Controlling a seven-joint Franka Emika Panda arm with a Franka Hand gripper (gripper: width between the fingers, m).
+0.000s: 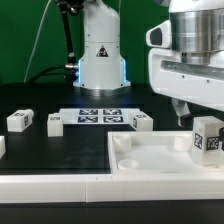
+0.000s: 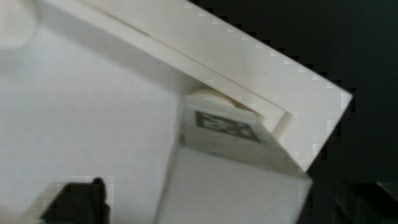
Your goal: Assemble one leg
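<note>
A leg (image 1: 207,135), a small white block with a black-and-white tag, stands upright at the corner of the large flat white square piece (image 1: 150,158) on the exterior view's right. In the wrist view the leg (image 2: 231,140) reaches from between my fingers to that corner (image 2: 294,95). My gripper (image 1: 203,113) hangs over the leg and straddles it. It is open: one finger (image 2: 75,200) stands clearly apart from the leg's side. The other finger is a dark shape at the leg's far side. Three more legs (image 1: 18,120) (image 1: 55,122) (image 1: 142,121) lie on the table.
The marker board (image 1: 98,115) lies in front of the robot base (image 1: 100,60). A white raised rim (image 1: 60,183) runs along the table's near edge. The black table top shows between the loose legs.
</note>
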